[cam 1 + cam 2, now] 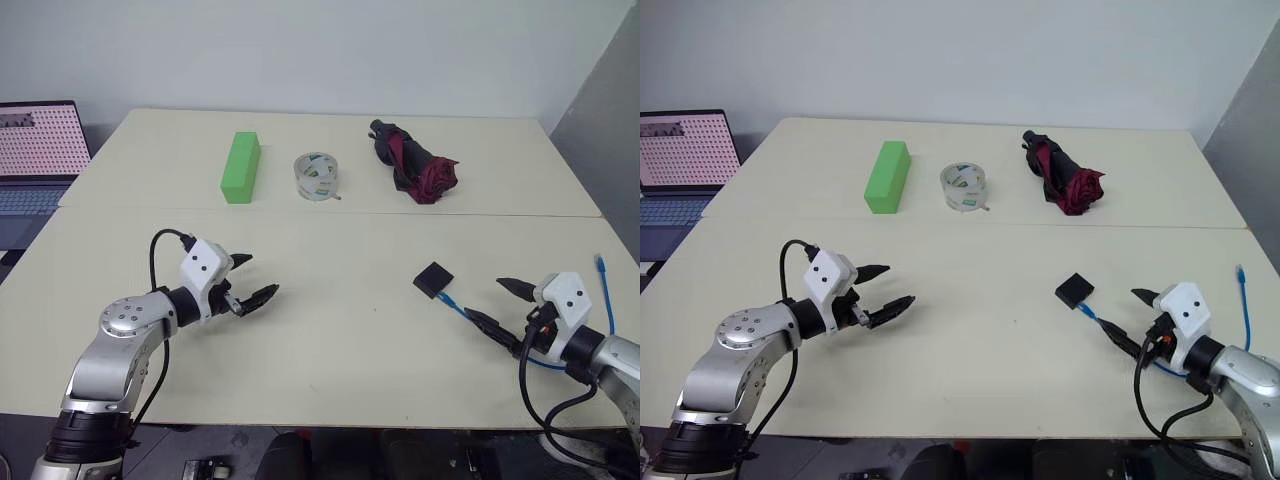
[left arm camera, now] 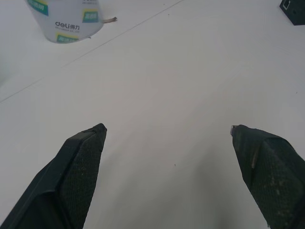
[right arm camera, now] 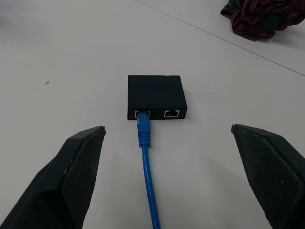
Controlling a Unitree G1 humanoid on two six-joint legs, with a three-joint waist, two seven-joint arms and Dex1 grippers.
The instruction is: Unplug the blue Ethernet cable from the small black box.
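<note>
The small black box [image 3: 156, 97] lies flat on the cream table [image 1: 350, 340], right of centre, also seen as the box [image 1: 433, 279]. The blue Ethernet cable [image 3: 147, 167] is plugged into the left one of the two ports in the box's side. From there the cable [image 1: 452, 303] runs back under my right gripper [image 1: 486, 298] and loops round to a loose end near the table's right edge. That gripper is open, a short way from the box, pointing at the port side, with the cable between its fingers' lines. My left gripper [image 1: 258, 276] is open over bare table on the left.
Along the back half of the table stand a green block [image 1: 240, 167], a roll of clear tape [image 1: 317, 177] and a folded dark red umbrella [image 1: 412, 162]. A laptop [image 1: 35, 150] sits off the table's left edge. A seam crosses the table between back and front halves.
</note>
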